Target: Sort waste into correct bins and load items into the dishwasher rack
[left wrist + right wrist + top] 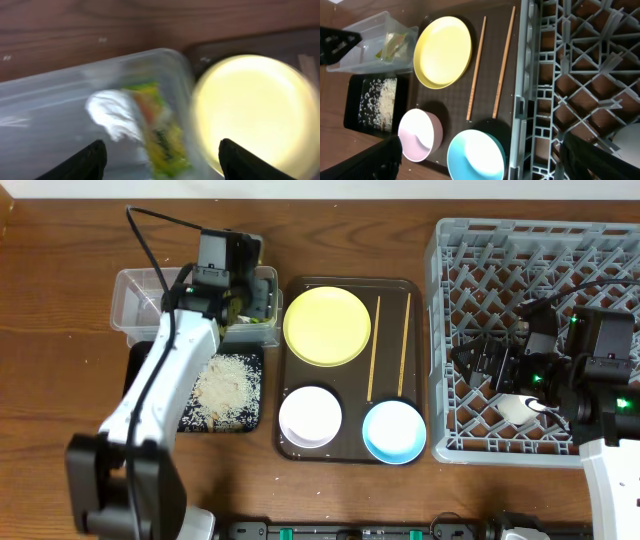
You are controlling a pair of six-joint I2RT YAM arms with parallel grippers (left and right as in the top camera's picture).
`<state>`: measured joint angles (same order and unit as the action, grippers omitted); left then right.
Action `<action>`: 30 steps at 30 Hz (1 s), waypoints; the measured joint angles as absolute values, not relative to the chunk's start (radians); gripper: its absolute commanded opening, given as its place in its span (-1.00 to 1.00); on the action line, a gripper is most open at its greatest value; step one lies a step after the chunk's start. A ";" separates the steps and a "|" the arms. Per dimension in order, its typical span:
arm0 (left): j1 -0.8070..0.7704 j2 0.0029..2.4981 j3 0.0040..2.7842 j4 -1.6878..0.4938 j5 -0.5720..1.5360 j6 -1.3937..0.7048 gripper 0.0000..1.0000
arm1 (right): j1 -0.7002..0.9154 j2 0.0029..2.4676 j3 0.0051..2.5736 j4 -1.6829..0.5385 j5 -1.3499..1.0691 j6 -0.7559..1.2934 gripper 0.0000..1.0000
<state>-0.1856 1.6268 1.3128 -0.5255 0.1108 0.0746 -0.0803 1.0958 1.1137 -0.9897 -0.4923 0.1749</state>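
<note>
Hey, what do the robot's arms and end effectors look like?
Left arm: white shells, black joints, a thin black looping cable. Right arm: black housings with green lights, white lower shell. Left end effector and right end effector: both black.

No words or numbers can be read. The green-and-yellow wrapper (161,136), near 6 o'clock in the left wrist view, has only blurry print.
</note>
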 measured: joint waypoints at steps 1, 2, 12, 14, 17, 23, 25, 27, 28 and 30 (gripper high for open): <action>-0.199 1.597 1.313 -0.543 0.126 0.075 0.48 | -0.080 1.096 1.114 -0.995 -0.489 0.175 0.99; -0.215 1.560 1.313 -0.559 0.137 0.075 0.48 | -0.080 1.096 1.114 -1.000 -0.486 0.175 0.99; -0.295 1.275 1.313 -0.718 0.159 0.075 0.70 | -0.080 1.096 1.114 -1.006 -0.466 0.175 0.99; -0.295 1.246 1.313 -0.751 0.159 0.075 0.72 | -0.080 1.096 1.114 -1.006 -0.464 0.175 0.99; -0.295 1.216 1.313 -0.762 0.159 0.075 0.73 | -0.080 1.096 1.114 -1.006 -0.462 0.175 0.98; -0.295 1.191 1.313 -0.762 0.159 0.075 0.76 | -0.080 1.096 1.114 -1.006 -0.462 0.175 0.98; -0.295 1.192 1.313 -0.762 0.159 0.075 0.77 | -0.080 1.096 1.114 -1.006 -0.462 0.175 0.98; -0.295 1.191 1.313 -0.762 0.159 0.075 0.79 | -0.080 1.096 1.114 -1.006 -0.461 0.175 0.98; -0.296 1.191 1.313 -0.763 0.159 0.075 0.86 | -0.080 1.096 1.114 -1.006 -0.461 0.175 0.99; -0.297 1.190 1.313 -0.768 0.159 0.076 0.86 | -0.080 1.096 1.114 -1.006 -0.459 0.175 0.99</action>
<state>-0.2966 1.1896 1.3128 -0.7685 0.1593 0.0757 -0.0799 1.0958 1.1137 -1.0058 -0.4595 0.1749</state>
